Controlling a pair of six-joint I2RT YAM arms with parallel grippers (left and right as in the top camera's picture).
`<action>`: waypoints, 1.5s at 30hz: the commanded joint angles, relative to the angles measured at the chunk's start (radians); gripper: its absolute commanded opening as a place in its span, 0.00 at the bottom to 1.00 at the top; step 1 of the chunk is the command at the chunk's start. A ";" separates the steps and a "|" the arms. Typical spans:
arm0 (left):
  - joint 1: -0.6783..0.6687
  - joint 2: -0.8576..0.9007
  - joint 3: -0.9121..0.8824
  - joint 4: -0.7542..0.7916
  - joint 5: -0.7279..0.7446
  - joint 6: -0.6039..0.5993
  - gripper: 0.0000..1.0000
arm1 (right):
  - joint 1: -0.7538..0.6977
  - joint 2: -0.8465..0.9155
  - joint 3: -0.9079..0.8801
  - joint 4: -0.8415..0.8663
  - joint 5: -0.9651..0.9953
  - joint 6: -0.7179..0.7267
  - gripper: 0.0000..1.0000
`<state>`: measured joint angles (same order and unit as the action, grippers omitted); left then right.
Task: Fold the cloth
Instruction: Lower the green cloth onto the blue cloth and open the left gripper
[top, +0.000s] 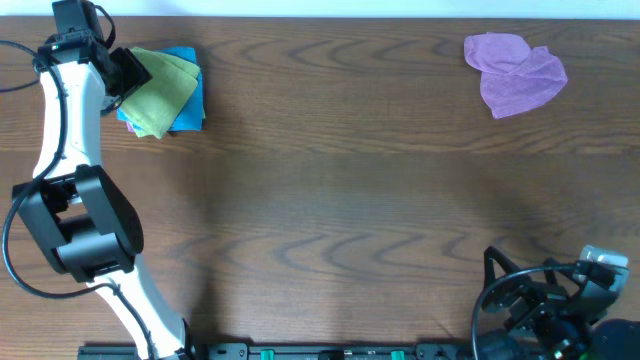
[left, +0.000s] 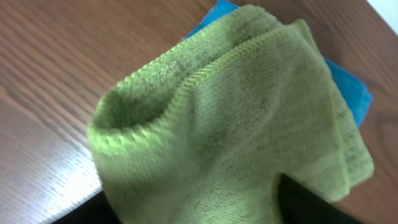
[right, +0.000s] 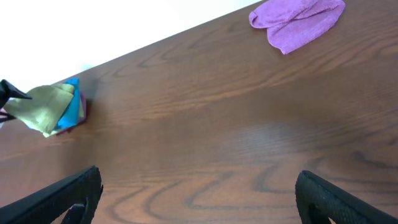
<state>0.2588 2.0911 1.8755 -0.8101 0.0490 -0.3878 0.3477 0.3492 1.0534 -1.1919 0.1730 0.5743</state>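
Observation:
The lime-green cloth (top: 160, 95) is folded and lies on a bright blue folded cloth (top: 188, 105) at the far left of the table. My left gripper (top: 128, 72) is at its left edge and is open. In the left wrist view the green cloth (left: 236, 124) fills the frame and runs down between the dark fingers (left: 193, 214). It also shows small in the right wrist view (right: 43, 107). My right gripper (right: 199, 199) is open and empty, high over the near right of the table (top: 560, 310).
A crumpled purple cloth (top: 515, 70) lies at the far right; it also shows in the right wrist view (right: 298, 22). The brown wooden table (top: 350, 200) spreads between the cloths. The left arm's white links (top: 70, 150) stretch along the left edge.

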 joint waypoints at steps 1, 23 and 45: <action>0.017 0.004 -0.006 -0.005 -0.053 0.014 0.95 | -0.010 -0.004 -0.002 -0.001 0.023 0.016 0.99; 0.068 -0.195 -0.005 -0.043 0.248 -0.021 0.95 | -0.010 -0.004 -0.002 -0.111 0.141 0.013 0.99; 0.065 -0.226 -0.005 -0.196 0.522 -0.075 0.95 | -0.010 -0.004 -0.002 -0.114 0.141 0.013 0.99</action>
<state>0.3252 1.9041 1.8736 -0.9821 0.6518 -0.5995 0.3477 0.3492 1.0527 -1.3048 0.2962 0.5739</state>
